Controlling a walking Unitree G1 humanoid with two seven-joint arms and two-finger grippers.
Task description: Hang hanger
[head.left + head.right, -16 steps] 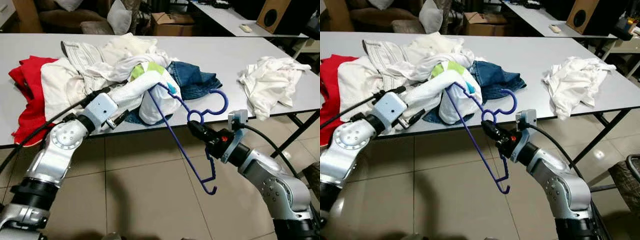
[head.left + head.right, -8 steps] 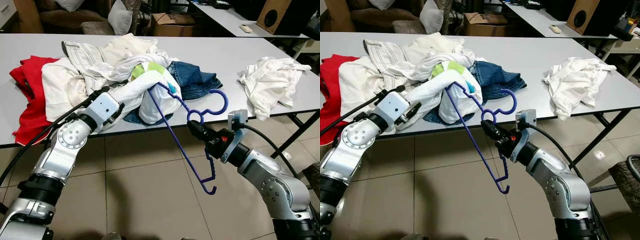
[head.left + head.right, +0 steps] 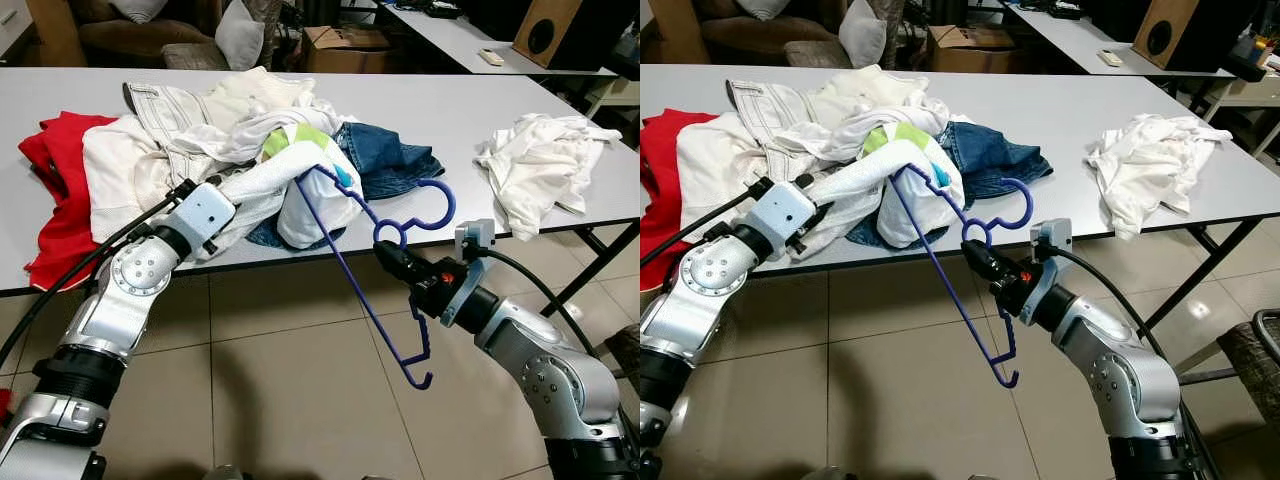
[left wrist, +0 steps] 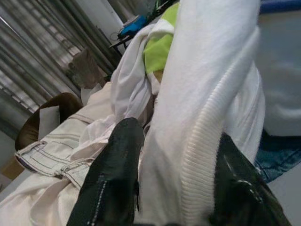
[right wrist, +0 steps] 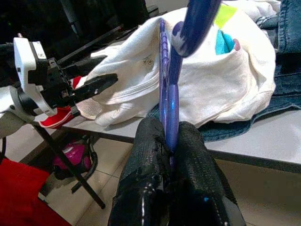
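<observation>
A blue-purple plastic hanger (image 3: 350, 275) hangs tilted in front of the table edge, hook (image 3: 432, 205) pointing up and right. My right gripper (image 3: 388, 256) is shut on its neck, which the right wrist view confirms with the fingers (image 5: 150, 155) clamped on the hanger (image 5: 167, 84). The hanger's upper arm is tucked into a white shirt (image 3: 305, 205) with green and blue print lying on the table front. My left gripper (image 3: 232, 195) is open around that shirt's ribbed white edge (image 4: 207, 117), loose between its black fingers (image 4: 113, 174).
The grey table (image 3: 470, 110) holds a pile: a red garment (image 3: 60, 180), cream jeans (image 3: 170, 110), blue jeans (image 3: 390, 155), and a separate white garment (image 3: 540, 160) at right. Black table legs (image 3: 590, 270) stand at right. Tiled floor (image 3: 270, 390) lies below.
My left arm has drawn slightly left and toward the table, its open fingers around the white shirt. The right gripper and hanger have hardly moved.
</observation>
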